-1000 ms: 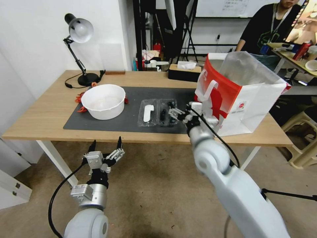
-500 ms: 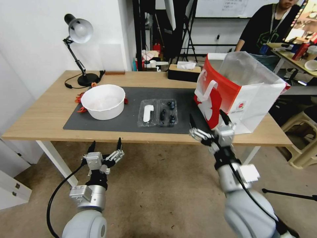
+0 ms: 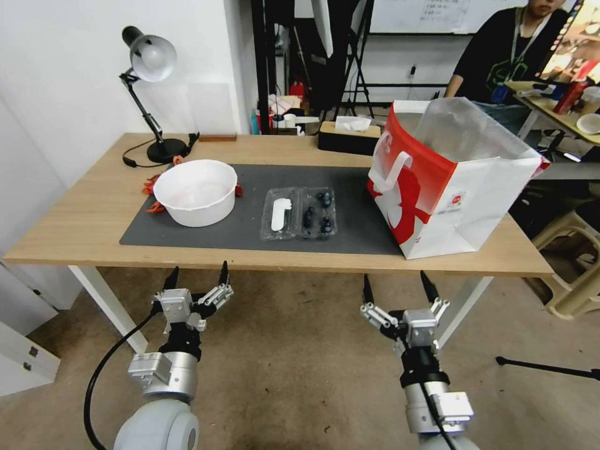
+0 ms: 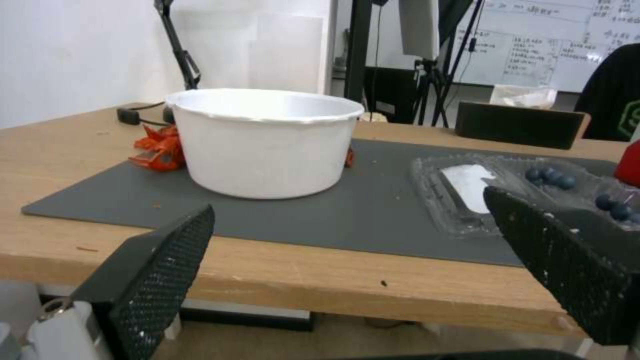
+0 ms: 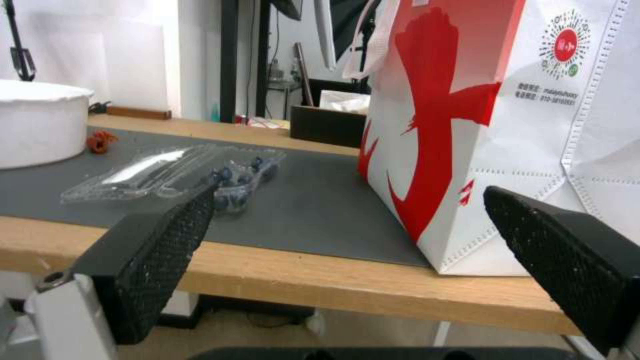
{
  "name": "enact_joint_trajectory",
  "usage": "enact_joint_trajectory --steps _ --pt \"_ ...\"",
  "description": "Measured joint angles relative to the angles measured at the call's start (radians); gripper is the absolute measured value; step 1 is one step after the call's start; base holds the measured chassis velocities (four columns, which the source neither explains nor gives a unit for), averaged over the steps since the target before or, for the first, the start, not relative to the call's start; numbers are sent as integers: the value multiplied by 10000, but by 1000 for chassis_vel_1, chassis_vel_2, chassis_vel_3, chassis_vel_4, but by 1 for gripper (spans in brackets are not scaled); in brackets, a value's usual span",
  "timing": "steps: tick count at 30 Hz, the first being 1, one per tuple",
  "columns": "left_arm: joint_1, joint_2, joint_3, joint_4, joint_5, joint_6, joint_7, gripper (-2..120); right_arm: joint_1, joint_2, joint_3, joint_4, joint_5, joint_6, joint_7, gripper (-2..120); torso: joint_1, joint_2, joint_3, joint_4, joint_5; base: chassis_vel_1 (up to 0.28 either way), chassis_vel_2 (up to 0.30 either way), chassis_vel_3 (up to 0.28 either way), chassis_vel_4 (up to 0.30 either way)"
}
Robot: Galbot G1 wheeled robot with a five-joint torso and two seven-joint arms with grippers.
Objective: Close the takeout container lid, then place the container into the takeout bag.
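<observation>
**Head view: clamshell open flat on mat, both grippers below table edge**

We see the small clear hinged plastic container (image 3: 317, 214) lying open on the dark grey rectangular mat (image 3: 250, 225), dark round berries in its tray. Its thin clear lid (image 3: 280, 214) with a white oblong sticker lies flat beside it, toward the big round white bowl (image 3: 195, 191). The large red-and-white takeout bag (image 3: 447, 181) with flat white handles stands upright near the mat's right end, mouth open, its silvery lining creased. The left gripper (image 3: 196, 278) and right gripper (image 3: 395, 288) hang below the wooden table (image 3: 75, 231) edge, textured black fingers spread, holding nothing. In the right wrist view the bag is cut off at the top.
</observation>
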Motion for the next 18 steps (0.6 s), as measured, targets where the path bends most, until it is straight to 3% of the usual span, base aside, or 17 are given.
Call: enact_joint_trajectory --steps 5,8,9,12,13,17,18 --pt "-44 289 140 44 -206 -274 -35 100 91 53 -15 -34 133 -3 9 100 0 0 1 1 0 0 0 0 0" --pt "-259 1051 646 98 -1551 -642 -215 100 113 68 6 -35 206 -20 11 100 1 0 1 -2 -1 0 0 0 0" --pt "-259 1051 646 98 -1551 -642 -215 100 113 68 6 -35 206 -20 11 100 1 0 1 -2 -1 0 0 0 0" --pt "-582 1955 1200 94 -3613 -930 -335 100 276 -14 -6 -94 337 -80 11 100 0 0 1 -2 -2 0 0 0 0" --pt "-582 1955 1200 94 -3613 -930 -335 100 276 -14 -6 -94 337 -80 11 100 0 0 1 -2 -2 0 0 0 0" --pt "-1336 2946 1937 -157 -7290 -731 -581 100 414 -46 -35 -189 420 -140 11 100 1 0 2 -5 -1 0 0 0 0" --pt "-1336 2946 1937 -157 -7290 -731 -581 100 414 -46 -35 -189 420 -140 11 100 1 0 2 -5 -1 0 0 0 0"
